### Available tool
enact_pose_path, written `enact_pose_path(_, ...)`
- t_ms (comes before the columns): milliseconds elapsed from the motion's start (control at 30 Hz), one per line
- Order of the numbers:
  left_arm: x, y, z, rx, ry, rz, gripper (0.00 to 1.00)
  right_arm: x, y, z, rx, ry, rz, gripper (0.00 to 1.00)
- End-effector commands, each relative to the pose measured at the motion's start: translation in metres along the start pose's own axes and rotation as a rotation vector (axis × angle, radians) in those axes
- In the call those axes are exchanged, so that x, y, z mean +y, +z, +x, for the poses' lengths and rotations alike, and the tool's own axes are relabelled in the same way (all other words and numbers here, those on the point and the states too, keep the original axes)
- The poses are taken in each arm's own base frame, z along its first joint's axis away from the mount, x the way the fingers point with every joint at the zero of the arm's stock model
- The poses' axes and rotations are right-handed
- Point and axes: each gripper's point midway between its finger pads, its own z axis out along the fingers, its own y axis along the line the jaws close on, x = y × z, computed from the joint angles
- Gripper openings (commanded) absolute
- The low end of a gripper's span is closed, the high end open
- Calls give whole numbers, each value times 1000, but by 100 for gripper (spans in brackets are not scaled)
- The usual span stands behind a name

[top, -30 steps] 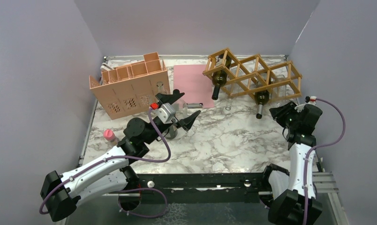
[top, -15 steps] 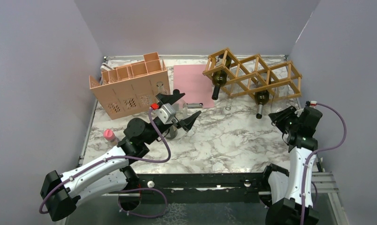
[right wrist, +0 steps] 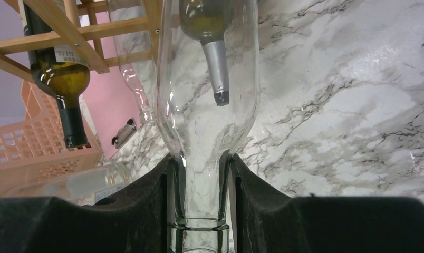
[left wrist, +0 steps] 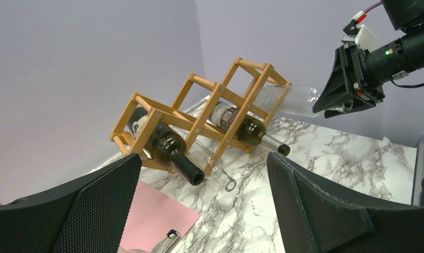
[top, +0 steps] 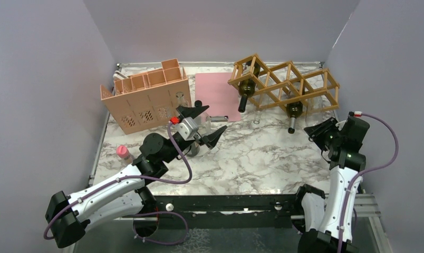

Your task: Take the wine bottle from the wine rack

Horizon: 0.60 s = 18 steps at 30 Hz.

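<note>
"Glass is what your right hand (right wrist: 202, 168) has: the fingers are pressed onto the slim neck of the clear, colourless glass wine bottle (left wrist: 297, 100), just above its lip ring."

"And what's different from a second ago?"

"Your right arm has drawn back toward the near right corner of the grey-veined white marble bench (top: 252, 158), and the hand has slid a little away from the golden-brown wooden lattice wine rack (top: 283, 84), taking the bottle with it. I read that as the pull-out being under way, not done."

"So where's the bottle now?"

"Lying near level off the rack's right end, neck toward you. From the left wrist view its base looks to be still at the mouth of the end cell (the glass is hard to trace against the sticks, so I can't tell whether it touches them). I'd say you need to keep drawing it straight back along its own axis."

"How does it look?"

"It seems empty: rounded shoulders, long neck, marble showing right through it. The two dark green bottles (top: 245, 90) sit untouched in other cells."

"My left hand?"

"Your left hand (top: 207, 121) is spread wide over mid-bench, holding nothing, and it has hardly moved."
</note>
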Motion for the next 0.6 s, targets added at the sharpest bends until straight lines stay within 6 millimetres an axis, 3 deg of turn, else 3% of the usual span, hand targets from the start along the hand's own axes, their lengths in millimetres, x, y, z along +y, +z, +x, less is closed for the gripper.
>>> enact_pose_path(0, 2, 2, -12, -26, -1, -12, 95, 21, -16, -8, 7, 8, -46, 1)
enact_pose_path(133, 0, 3, -9, -17, -9, -7, 95, 21, -21, -8, 12, 12, -29, 1)
enact_pose_path(567, -9, 4, -4, -5, -12, 14, 95, 48, -49, -4, 75, 8, -96, 1)
